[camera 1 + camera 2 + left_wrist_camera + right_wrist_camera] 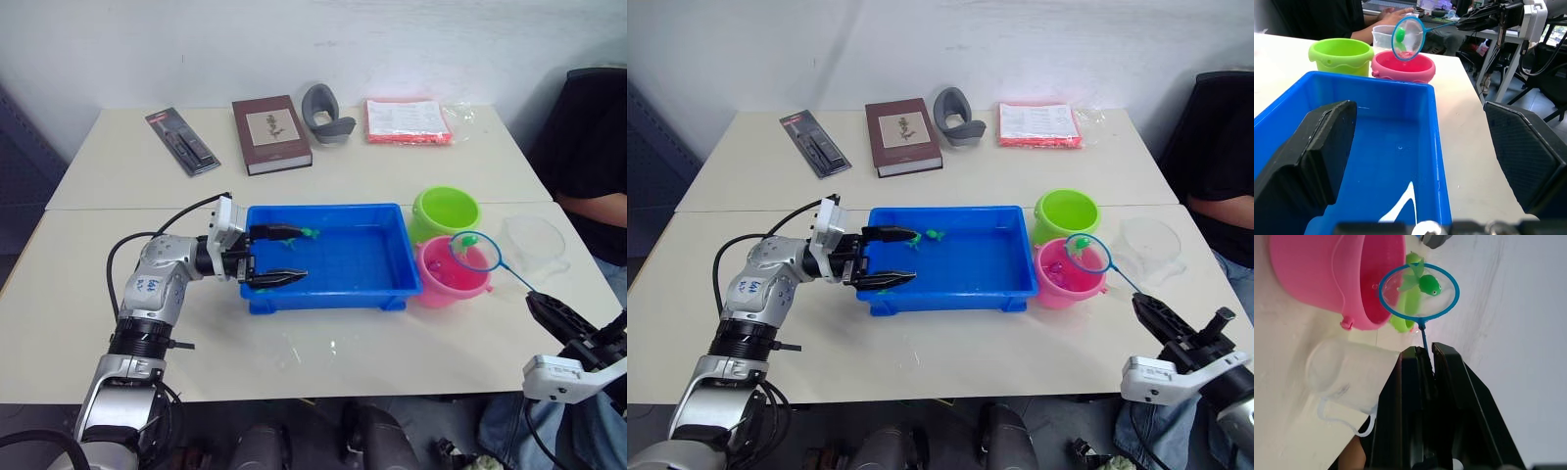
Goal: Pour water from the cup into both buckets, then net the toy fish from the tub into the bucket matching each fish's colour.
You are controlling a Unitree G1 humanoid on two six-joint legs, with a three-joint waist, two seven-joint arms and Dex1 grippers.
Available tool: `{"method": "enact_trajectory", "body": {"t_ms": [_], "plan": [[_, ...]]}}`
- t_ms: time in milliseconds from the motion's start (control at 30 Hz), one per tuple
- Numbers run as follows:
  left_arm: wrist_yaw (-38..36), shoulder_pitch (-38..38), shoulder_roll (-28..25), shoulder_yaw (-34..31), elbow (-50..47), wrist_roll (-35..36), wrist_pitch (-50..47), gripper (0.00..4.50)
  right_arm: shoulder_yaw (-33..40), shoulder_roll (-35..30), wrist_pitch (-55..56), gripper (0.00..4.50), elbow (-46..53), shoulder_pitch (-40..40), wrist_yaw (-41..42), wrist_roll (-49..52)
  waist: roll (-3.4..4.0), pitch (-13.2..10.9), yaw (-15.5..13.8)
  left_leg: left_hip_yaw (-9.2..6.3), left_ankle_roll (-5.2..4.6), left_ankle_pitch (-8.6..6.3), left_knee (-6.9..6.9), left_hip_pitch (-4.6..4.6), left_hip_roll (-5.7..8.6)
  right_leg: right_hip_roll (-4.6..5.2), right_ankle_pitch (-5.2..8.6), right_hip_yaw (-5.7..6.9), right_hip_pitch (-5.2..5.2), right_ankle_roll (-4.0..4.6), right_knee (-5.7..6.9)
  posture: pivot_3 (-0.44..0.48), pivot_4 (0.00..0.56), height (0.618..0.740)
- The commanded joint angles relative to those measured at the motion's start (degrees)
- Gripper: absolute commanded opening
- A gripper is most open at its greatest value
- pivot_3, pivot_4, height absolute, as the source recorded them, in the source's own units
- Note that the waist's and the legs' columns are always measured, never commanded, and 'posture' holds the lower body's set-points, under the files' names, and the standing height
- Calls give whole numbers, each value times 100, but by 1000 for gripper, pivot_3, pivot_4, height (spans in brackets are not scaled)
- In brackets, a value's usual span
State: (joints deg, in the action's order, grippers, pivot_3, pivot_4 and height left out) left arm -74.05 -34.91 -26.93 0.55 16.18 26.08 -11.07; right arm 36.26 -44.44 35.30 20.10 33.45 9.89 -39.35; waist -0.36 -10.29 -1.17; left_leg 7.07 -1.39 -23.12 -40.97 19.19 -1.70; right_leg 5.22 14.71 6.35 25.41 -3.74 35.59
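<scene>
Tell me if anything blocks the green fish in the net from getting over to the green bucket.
Nothing visible does. The right claw holds the net with the green fish above the pink bucket; the green bucket stands right beside it, with only open air between hoop and rim.

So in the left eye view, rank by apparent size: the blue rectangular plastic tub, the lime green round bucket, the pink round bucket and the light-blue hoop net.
1. Blue rectangular plastic tub, clearly largest.
2. Lime green round bucket and pink round bucket: alike, not ranked.
3. Light-blue hoop net, smallest, carrying a green toy fish.
</scene>
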Motion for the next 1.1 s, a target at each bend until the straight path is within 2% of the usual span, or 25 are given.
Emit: {"method": "enact_trajectory", "body": {"t_ms": [33,167,367,500,600,700,800,967,1100], "plan": [[3,3,-47,-98,-196,51,48,4464,168,-33,171,0,11,25,-65,128,0,0,10,1,0,0,0,0,0,0,0,0,0,0,0,0,150,740],[-7,-9,-36,-84,-229,74,27,4464,365,11,81,0,-123,4,-113,113,0,0,19,0,0,0,1,-2,-2,-1,1,-1,0,1,2,0,150,740],[1,-26,-11,-71,-228,69,34,4464,267,-91,386,0,-125,9,-120,102,0,0,14,0,0,0,0,-1,0,1,1,0,0,1,2,0,150,740],[-11,-33,1,-65,-185,59,61,4464,469,-252,176,0,-414,-329,-111,335,0,0,24,0,0,0,0,-1,0,1,1,-1,0,1,2,0,150,740],[8,-35,18,-75,-143,42,105,4464,-136,252,-1002,0,-155,-925,494,2197,-4,-1,44,0,0,0,0,-2,-3,1,0,-1,0,1,3,0,150,740],[12,-25,24,-75,-131,36,118,4464,-283,512,-2051,0,-88,-1629,745,3034,-1,0,64,-8,3,2,-3,-2,-7,-1,1,5,-2,3,5,0,150,740],[4,-18,27,-69,-118,36,118,4464,-349,376,-2571,0,-259,-2137,829,2908,7,0,84,-5,0,2,-4,-1,4,12,1,5,0,3,11,0,150,740],[3,-7,33,-82,-84,24,182,4464,-1022,-214,-2170,0,-1108,-2920,878,2384,6,0,101,-10,-2,2,-4,2,5,14,1,13,-1,2,9,0,150,740],[14,20,27,-106,-71,25,244,4464,-1448,-351,-2015,0,-1722,-3438,860,2293,6,0,119,-10,-2,2,-1,2,1,14,1,16,0,2,21,0,150,740]]}}
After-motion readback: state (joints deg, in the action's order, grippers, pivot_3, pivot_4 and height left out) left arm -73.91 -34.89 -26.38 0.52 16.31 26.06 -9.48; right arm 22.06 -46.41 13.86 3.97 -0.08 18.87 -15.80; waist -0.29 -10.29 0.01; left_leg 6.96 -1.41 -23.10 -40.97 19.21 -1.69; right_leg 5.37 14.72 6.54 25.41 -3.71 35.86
